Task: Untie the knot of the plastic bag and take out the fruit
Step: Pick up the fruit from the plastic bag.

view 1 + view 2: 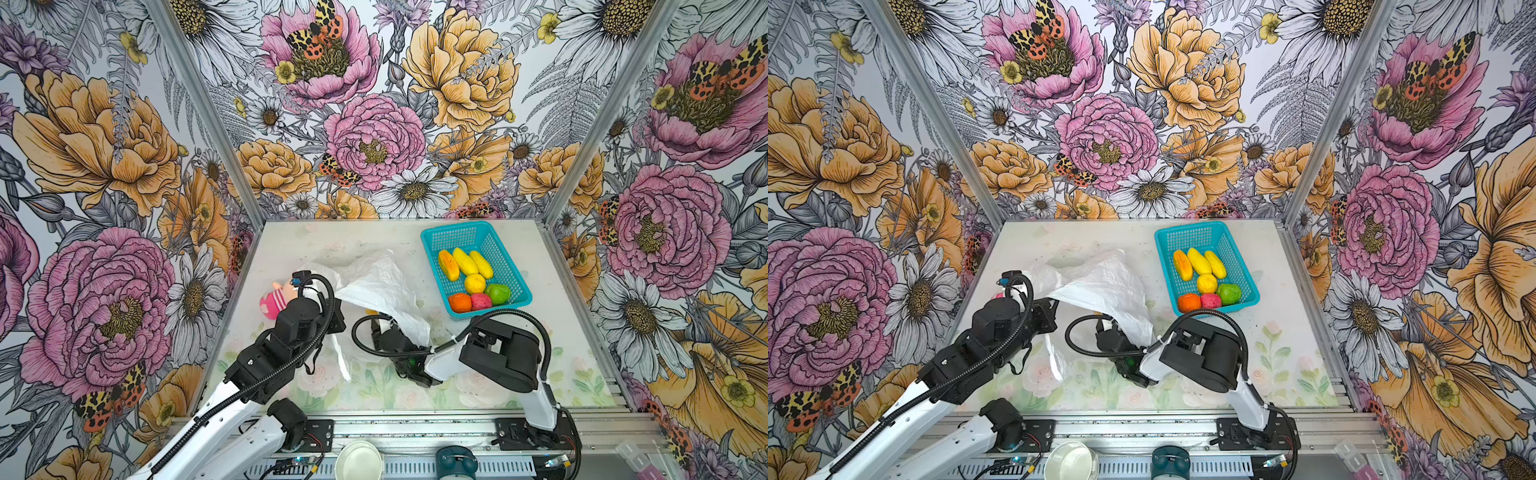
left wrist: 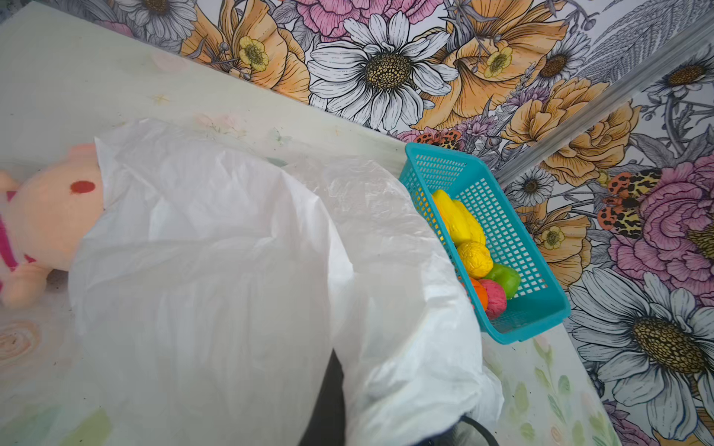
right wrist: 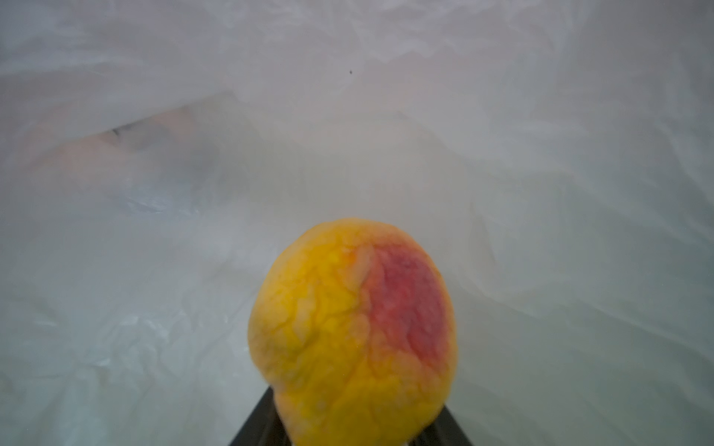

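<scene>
**Both top views:** left arm reaches forward from the near-left rail, elbow bent, wrist about level. The left claw is pressed together on an edge of the plastic bag, and that side stands tented off the surface. Right arm is folded at the near-right rail with its forearm pointing left. The right claw is under the raised film, a yellow sliver at its tip. The plastic bag sits mid-surface, mouth open toward the arms. A teal basket at far right, apart from the bag, holds seven fruit: three long yellow-orange, one round yellow, one green, one red-pink, one orange. A plush doll lies just left of the left wrist.

**Left wrist view:** plastic bag fills the middle, plush doll partly under it, teal basket beyond. The claw itself is partly hidden.

**Right wrist view:** inside the plastic bag, dark fingers flank and pinch a yellow-red fruit
</scene>
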Motion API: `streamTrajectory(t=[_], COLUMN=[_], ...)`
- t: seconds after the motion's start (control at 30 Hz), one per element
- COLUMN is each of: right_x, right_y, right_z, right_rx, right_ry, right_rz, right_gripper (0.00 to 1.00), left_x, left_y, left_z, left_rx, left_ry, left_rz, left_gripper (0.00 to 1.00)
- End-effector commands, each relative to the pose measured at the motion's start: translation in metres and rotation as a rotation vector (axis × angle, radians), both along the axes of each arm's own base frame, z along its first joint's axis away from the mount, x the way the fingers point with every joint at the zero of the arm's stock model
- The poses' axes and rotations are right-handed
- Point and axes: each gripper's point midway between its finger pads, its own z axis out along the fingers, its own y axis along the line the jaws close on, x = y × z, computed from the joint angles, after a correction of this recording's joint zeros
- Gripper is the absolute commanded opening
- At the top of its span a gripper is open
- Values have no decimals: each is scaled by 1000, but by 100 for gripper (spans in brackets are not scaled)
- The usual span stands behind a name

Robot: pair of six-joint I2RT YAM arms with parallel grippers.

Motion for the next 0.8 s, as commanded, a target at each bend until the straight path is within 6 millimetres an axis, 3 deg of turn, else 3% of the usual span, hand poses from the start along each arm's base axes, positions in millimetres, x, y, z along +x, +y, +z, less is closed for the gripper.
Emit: streamTrajectory(t=[0.0, 0.3, 0.47, 0.63, 0.77], right_x=[-19, -82, -110, -130, -130], right_y=[10, -1, -6, -23, -49], right_z=[43, 104, 128, 157, 174], right_rx=[69, 112, 125, 165, 193], right_ry=[-88, -228, -279, -327, -344], right_rz=[80, 224, 291, 318, 276], right_gripper=[37, 36, 35, 34, 33], left_x=[5, 9, 10, 13, 14], left_y=[8, 13, 15, 16, 14], left_z=[2, -4, -7, -12, -14], left_rx=[14, 22, 25, 34, 37], left_ry=[11, 32, 42, 57, 69], left_rz=[51, 79, 87, 95, 90], left_gripper=[0, 0, 0, 0, 0])
